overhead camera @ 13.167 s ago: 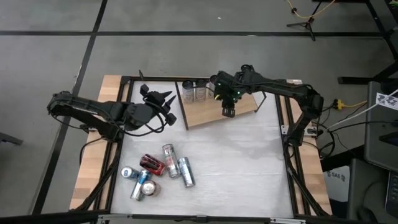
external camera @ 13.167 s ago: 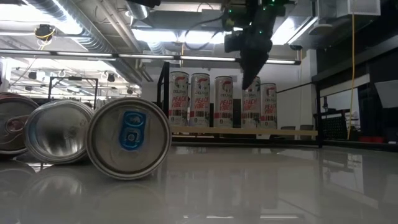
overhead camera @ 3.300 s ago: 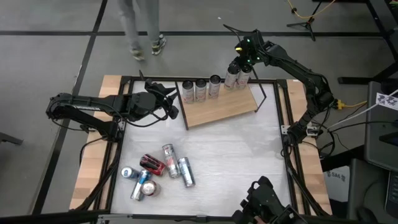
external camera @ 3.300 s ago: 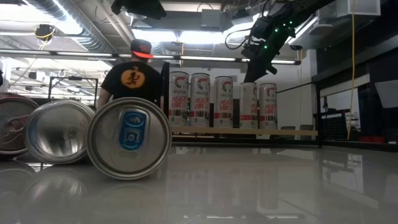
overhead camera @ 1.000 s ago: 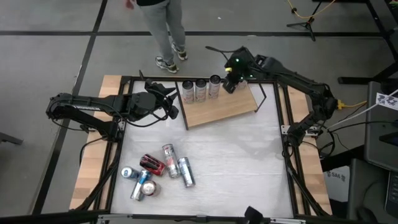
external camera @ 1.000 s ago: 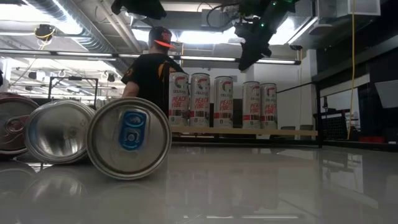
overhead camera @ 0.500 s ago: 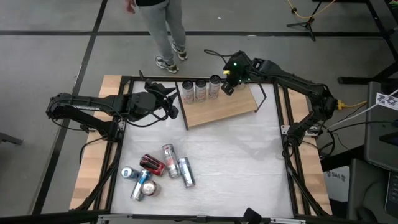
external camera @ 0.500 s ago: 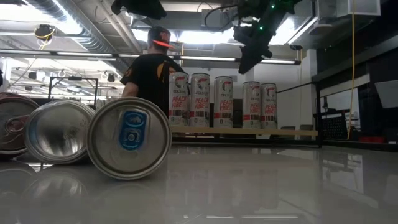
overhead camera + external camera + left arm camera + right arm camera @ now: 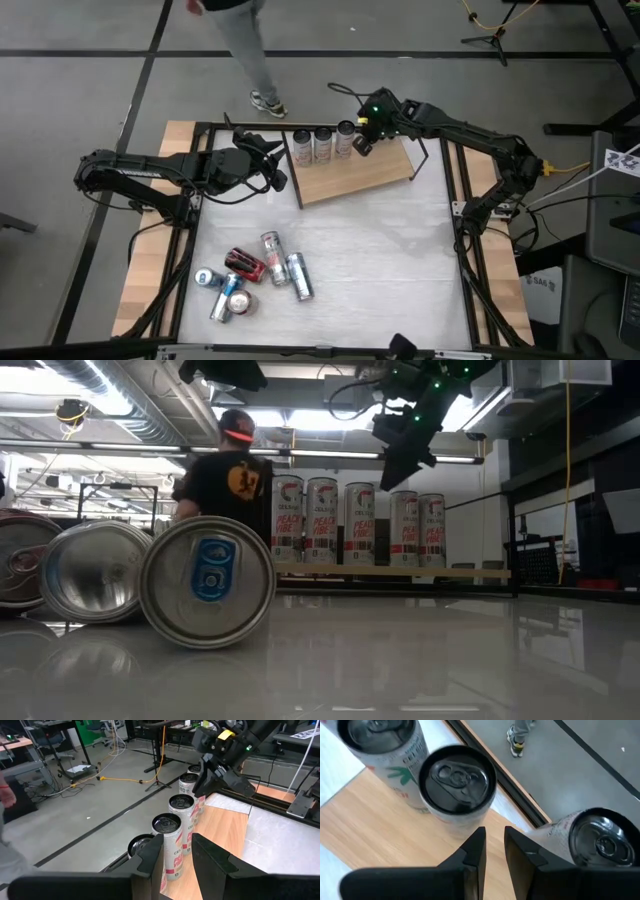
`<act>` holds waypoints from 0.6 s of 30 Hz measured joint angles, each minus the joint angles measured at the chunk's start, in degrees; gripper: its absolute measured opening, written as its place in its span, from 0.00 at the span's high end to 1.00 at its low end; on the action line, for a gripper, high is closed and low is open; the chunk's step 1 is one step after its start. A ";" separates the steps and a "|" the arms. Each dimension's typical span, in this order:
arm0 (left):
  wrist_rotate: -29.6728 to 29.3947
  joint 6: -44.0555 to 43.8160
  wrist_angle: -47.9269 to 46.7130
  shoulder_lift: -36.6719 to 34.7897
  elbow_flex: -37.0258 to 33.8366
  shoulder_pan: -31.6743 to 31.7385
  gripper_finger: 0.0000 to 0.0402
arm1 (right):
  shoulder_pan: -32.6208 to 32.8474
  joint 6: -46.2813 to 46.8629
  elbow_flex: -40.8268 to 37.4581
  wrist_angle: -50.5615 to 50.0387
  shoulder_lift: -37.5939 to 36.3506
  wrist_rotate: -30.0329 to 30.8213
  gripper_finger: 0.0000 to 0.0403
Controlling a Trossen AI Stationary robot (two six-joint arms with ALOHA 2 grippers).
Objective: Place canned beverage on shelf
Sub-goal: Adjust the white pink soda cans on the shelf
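The shelf (image 9: 360,172) is a light-brown board with a thin black wire frame at the table's far middle. Several white-and-red cans (image 9: 360,525) stand upright in a row along its far edge. My right gripper (image 9: 362,143) hovers above this row, empty, its fingers a little apart (image 9: 494,837), with a can top (image 9: 457,777) just beyond them. My left gripper (image 9: 262,160) waits left of the shelf, nearly closed and empty, facing the row's left end (image 9: 177,840).
Several loose cans (image 9: 250,275) lie on their sides on the white tabletop at the near left, and they fill the left of the low view (image 9: 205,582). A person (image 9: 235,470) walks on the floor beyond the table's far edge. The table's right half is bare.
My right gripper has drifted a little toward the table's far edge and slightly up, staying above the row of cans and touching none. The cans have kept still. The person behind the table has walked leftward.
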 joint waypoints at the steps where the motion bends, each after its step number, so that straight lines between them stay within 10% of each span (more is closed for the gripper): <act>1: 0.00 -0.02 0.00 0.00 0.00 0.00 0.77 | 0.00 0.04 0.00 0.22 0.00 -0.01 0.84; 18: 0.00 0.00 0.00 0.00 0.00 0.00 0.77 | 1.04 1.90 0.02 3.64 1.04 -2.48 0.84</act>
